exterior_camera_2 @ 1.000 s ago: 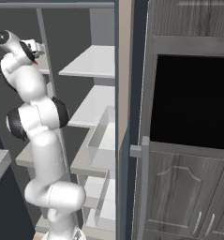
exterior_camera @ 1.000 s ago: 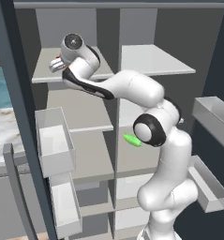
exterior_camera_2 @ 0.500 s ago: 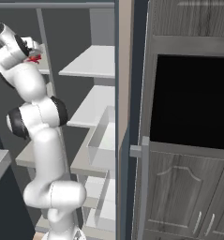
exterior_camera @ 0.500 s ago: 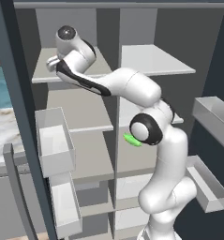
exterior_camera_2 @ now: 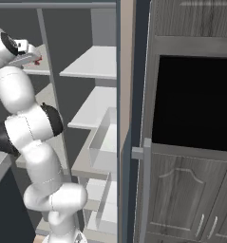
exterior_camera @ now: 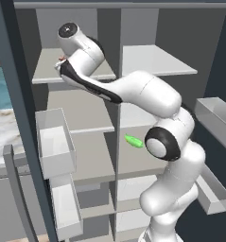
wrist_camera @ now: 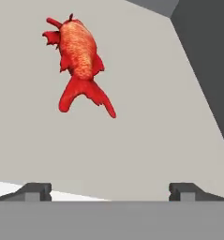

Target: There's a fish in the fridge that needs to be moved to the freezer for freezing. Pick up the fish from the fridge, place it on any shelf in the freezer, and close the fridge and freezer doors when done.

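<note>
Inside the tall slate-blue appliance (exterior_camera: 20, 118), with both doors swung wide and light grey shelf boards (exterior_camera: 154, 61) stacked in two columns. Reached up and left with the white arm, wrist bent over the top left shelf (wrist_camera: 146, 122). Spread two-finger claw (wrist_camera: 111, 190) gripping nothing, fingertips (wrist_camera: 36, 190) wide apart. Tiny red-orange fish (wrist_camera: 78, 58) lying flat on that shelf, ahead of the claw, apart from both tips, tail toward them.

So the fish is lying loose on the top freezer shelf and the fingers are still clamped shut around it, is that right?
Not quite. The fish does lie loose on the top freezer shelf, but the fingers are not clamped on it. The hand view shows them spread wide apart with the fish lying clear beyond them on the shelf.
</note>
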Controlling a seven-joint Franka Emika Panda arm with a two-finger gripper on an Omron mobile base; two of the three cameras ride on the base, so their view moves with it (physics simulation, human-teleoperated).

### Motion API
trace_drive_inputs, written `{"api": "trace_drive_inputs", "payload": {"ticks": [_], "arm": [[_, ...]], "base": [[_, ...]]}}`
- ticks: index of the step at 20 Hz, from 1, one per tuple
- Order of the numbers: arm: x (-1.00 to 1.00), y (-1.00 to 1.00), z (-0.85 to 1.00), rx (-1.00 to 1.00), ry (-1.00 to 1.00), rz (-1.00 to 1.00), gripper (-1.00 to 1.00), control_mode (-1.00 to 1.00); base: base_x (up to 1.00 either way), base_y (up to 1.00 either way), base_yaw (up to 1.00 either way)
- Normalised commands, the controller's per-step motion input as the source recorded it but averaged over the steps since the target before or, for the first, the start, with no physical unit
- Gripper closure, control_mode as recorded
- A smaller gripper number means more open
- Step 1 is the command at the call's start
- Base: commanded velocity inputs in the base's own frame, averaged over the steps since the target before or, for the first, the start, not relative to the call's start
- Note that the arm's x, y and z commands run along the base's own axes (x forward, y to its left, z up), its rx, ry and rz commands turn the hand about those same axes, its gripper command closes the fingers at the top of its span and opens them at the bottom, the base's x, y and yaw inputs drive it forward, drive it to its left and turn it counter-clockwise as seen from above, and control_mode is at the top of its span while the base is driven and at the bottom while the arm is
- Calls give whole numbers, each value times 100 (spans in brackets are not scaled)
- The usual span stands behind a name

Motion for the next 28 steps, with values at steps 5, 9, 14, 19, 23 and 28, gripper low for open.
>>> {"api": "trace_drive_inputs", "payload": {"ticks": [5,9,14,19,23,28], "arm": [[-100,-90,-51,8,-2,-16,-100,-100],[-100,-39,32,18,1,-22,-100,-100],[-100,-35,28,20,4,-26,-100,-100],[-84,-56,3,5,3,-24,-100,-100],[-29,-89,-21,-2,-1,-10,-100,-100],[-32,-54,-11,-5,0,1,-100,-100]], "base": [[0,0,0],[0,0,0],[0,0,0],[0,0,0],[0,0,0],[0,0,0]]}}
